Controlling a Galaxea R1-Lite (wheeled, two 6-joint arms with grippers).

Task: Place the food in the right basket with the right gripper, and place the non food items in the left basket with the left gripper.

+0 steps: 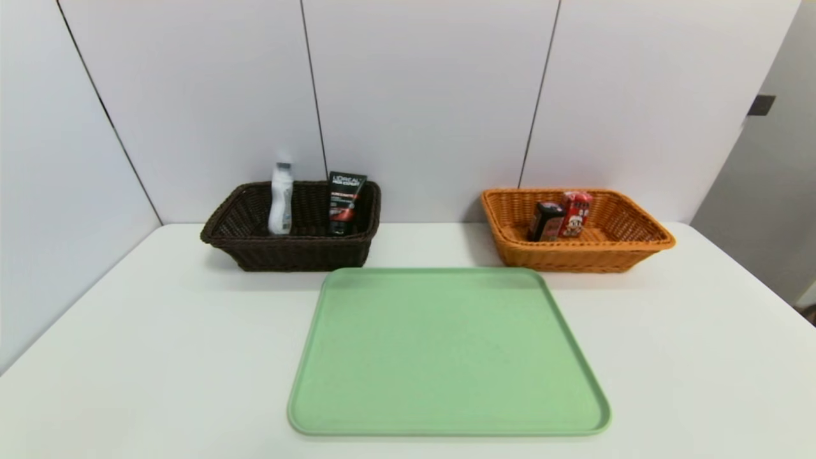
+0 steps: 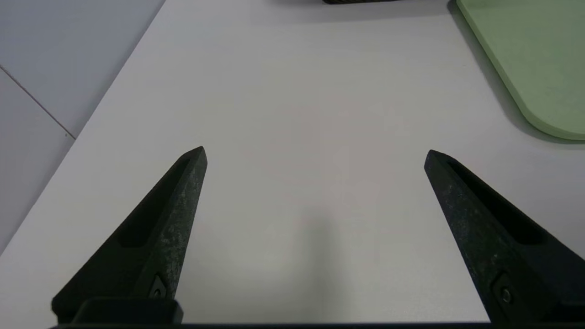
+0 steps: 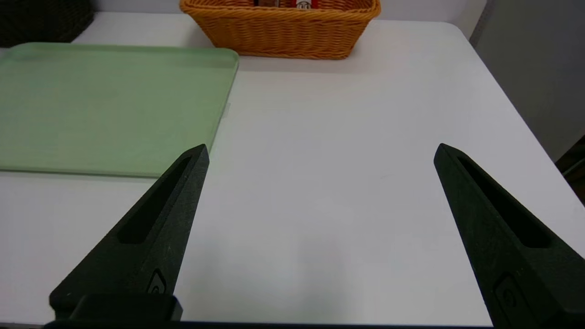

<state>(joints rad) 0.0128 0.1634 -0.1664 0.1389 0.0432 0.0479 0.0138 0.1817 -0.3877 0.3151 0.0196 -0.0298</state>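
A white bottle (image 1: 280, 199) and black L'Oreal tube (image 1: 345, 203) stand upright in the dark brown basket (image 1: 290, 252); a dark pack (image 1: 546, 221) and red carton (image 1: 575, 214) stand in the orange basket (image 1: 577, 258).

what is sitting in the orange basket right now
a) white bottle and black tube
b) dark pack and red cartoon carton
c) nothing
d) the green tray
b: the orange wicker basket holds the dark boxy pack and the red cartoon carton.
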